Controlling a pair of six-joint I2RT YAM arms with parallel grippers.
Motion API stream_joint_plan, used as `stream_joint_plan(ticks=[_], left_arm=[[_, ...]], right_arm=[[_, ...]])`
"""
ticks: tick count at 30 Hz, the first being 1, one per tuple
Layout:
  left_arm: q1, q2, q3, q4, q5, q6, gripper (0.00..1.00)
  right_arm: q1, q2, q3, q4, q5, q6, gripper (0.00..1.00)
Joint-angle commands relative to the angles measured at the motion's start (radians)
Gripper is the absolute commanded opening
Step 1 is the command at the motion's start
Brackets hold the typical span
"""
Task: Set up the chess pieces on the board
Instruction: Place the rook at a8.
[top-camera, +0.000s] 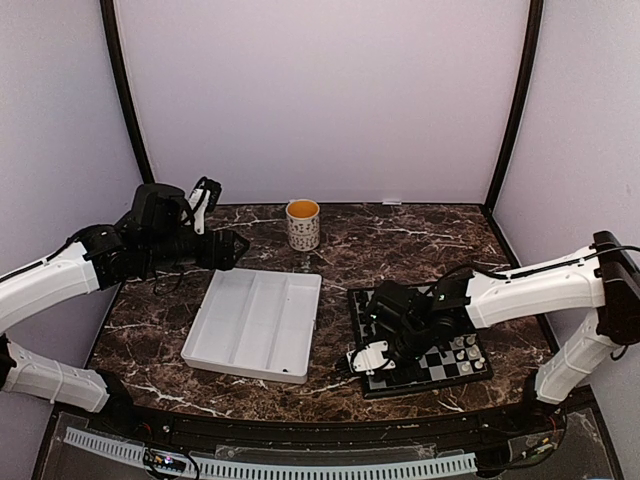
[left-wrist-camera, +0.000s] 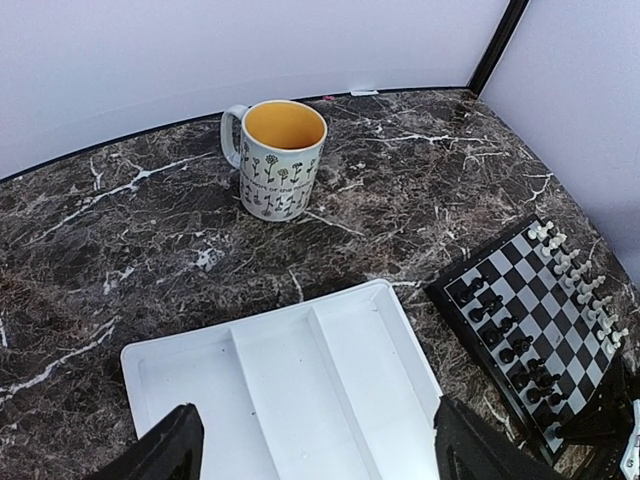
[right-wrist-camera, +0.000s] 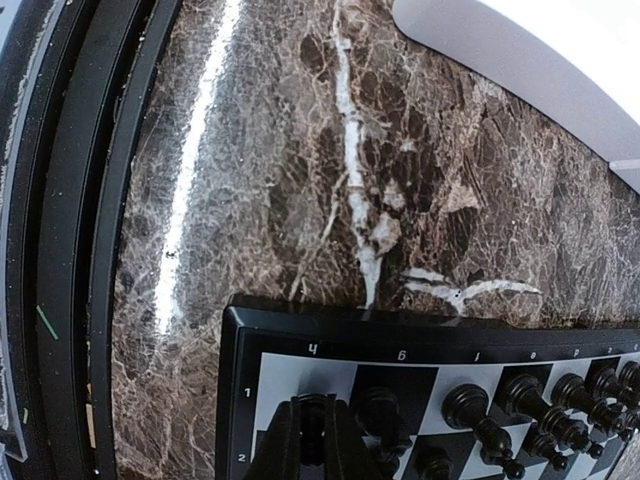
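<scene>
The worktop (top-camera: 400, 240) is dark brown marble with white veins. The board (left-wrist-camera: 545, 288) has black and silver-grey checks inside a thin black rim. The chess pieces (left-wrist-camera: 520, 345) are glossy black in one set, white in the other. The tray (left-wrist-camera: 290, 390) is plain white. The mug (left-wrist-camera: 275, 170) is cream with small dark flowers, and orange-yellow inside.

1. Board (top-camera: 428, 384): flat, square, black and silver-grey checks, thin black rim. Lies on the right near part of the table (top-camera: 400, 240).
2. Black pieces (left-wrist-camera: 505, 335): glossy, upright, ranked along 1 board edge.
3. White pieces (left-wrist-camera: 580, 285): upright, in 2 rows along the opposite edge.
</scene>
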Motion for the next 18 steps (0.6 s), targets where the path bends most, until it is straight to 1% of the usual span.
stream_joint_plan(ticks=[1, 5, 18], left_arm=[[0.002, 0.000, -0.007, 0.005, 0.015, -0.004, 0.82], [0.002, 0.009, -0.007, 0.011, 0.024, -0.006, 0.82], [0.001, 0.030, -0.010, 0.013, 0.042, -0.007, 0.82]], right_arm=[[0.013, 0.028, 0.002, -0.001, -0.014, -0.005, 0.08], [0.013, 0.036, 0.002, 0.010, -0.003, 0.001, 0.09], [0.015, 0.024, 0.019, -0.006, -0.016, 0.006, 0.19]])
